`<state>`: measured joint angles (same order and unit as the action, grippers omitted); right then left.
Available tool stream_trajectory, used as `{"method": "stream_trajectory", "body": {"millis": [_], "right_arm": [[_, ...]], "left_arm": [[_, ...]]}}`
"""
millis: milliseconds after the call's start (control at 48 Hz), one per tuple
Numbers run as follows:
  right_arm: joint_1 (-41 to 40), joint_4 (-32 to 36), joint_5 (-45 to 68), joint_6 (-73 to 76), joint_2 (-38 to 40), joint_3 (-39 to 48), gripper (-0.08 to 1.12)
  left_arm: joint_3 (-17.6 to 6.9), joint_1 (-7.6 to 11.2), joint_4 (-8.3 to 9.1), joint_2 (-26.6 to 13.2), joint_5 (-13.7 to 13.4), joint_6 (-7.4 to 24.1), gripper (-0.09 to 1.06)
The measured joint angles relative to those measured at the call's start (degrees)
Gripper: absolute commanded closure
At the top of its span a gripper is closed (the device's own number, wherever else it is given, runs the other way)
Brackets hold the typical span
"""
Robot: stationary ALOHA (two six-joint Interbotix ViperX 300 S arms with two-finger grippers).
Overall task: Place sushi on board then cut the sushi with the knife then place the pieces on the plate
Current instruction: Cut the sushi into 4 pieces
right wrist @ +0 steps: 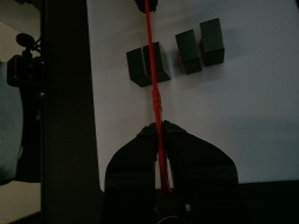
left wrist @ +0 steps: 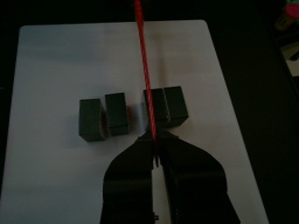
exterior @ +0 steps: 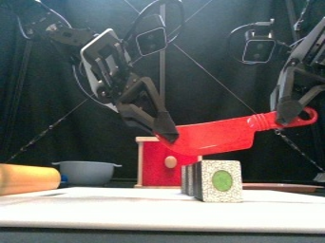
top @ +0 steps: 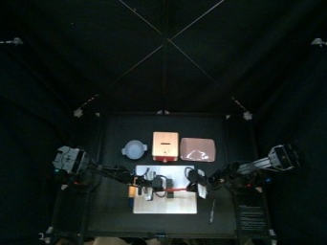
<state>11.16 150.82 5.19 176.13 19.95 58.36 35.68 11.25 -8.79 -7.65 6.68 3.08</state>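
tabletop [top: 115, 129]: the board sits at the front, with bowl, box and tray in a row behind it.
board [left wrist: 59, 79]: white, carries the sushi. We judge it loose, so a skewed downward push could slide it.
box [exterior: 159, 161]: wood with a red drawer front, behind the sushi. It's clear of the blade.
tray [top: 197, 148]: pink, behind the board's right part. The box just beside it narrows the carry path.
bowl [exterior: 86, 171]: blue-grey, back left, out of the way.
cylinder [exterior: 26, 177]: tan, front left. We can't tell what it is.
left end effector [left wrist: 152, 144]: clamped on the knife's blade end.
right end effector [right wrist: 158, 131]: clamped on the handle end.
knife [exterior: 222, 135]: red, roughly level above the sushi, not touching. If the two arms descend unevenly, the blade twists or slips in a grip.
sushi [exterior: 216, 180]: dark green, on the board. Two small pieces are split off and a bigger block sits under the blade. The blade lines up near that block's edge, so it could glance off and topple pieces instead of parting them.
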Motion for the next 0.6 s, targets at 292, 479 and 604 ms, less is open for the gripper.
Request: {"method": "stream_trajectory", "body": {"millis": [292,479,604], "right_arm": [[1.9,-2.8,-0.2,0.1,-1.4,0.0,0.62],[2.6,-3.4,-0.5,0.1,-2.8,-0.1,0.62],[2.7,-3.4,-0.6,0.1,-3.5,-0.3,0.62]], "left_arm": [[-0.1,1.49,-1.05,0.0,0.0,-0.2,0.58],[-0.1,1.93,-1.93,0.1,0.1,-0.2,0.58],[0.0,2.02,-2.46,0.0,0.1,-0.2,0.58]]}}
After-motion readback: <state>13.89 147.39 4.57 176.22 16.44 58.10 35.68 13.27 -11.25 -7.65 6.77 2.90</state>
